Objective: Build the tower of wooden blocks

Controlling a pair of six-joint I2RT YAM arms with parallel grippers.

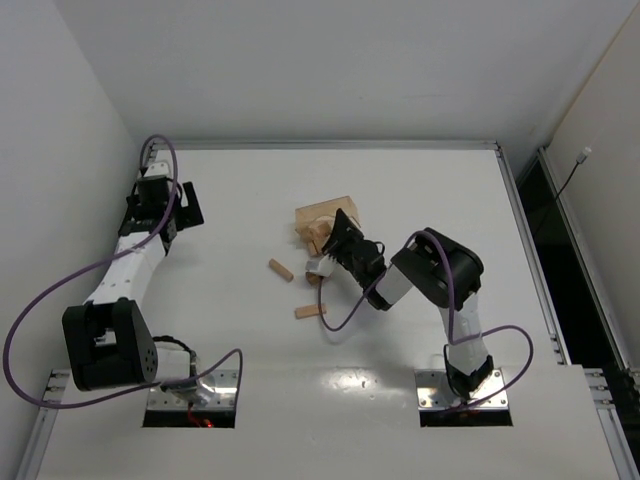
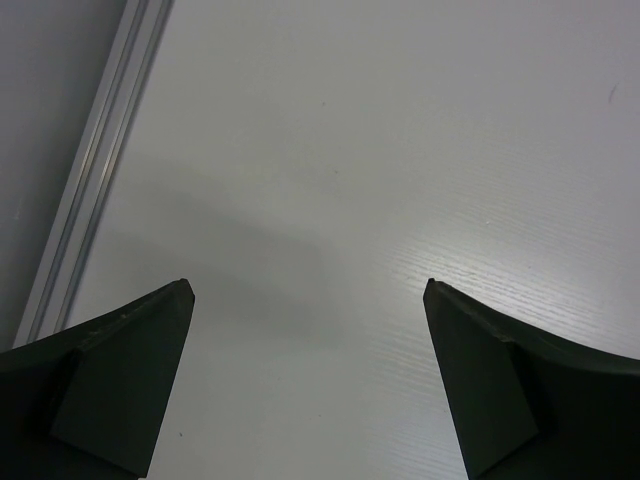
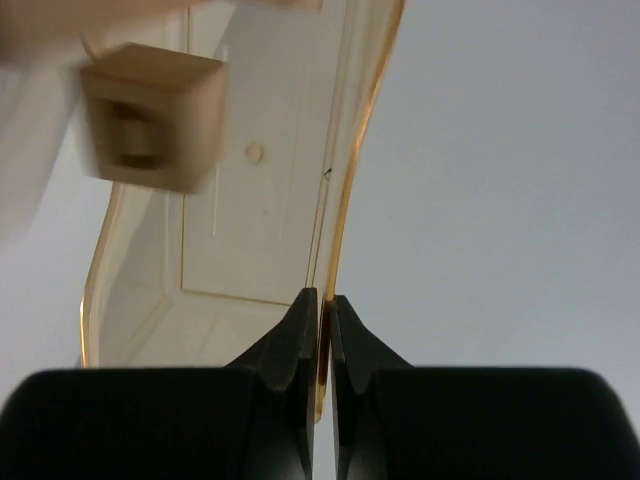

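Note:
The translucent amber box [image 1: 320, 215] lies tipped at the table's middle. My right gripper [image 1: 338, 238] is shut on its thin side wall [image 3: 322, 290]. In the right wrist view a light wooden cube [image 3: 152, 115], blurred, shows inside the box near its top left. Two short wooden bars lie loose on the table: one [image 1: 281, 269] left of the box, one [image 1: 310, 311] nearer the arms. Another small piece [image 1: 316, 272] lies by the box's near edge. No stack shows. My left gripper [image 1: 165, 205] is open and empty at the far left, over bare table [image 2: 305, 290].
A metal rail [image 2: 95, 170] runs along the table's left edge, close to my left gripper. White walls stand left and behind. The right arm's purple cable [image 1: 345, 310] loops over the table near the nearer bar.

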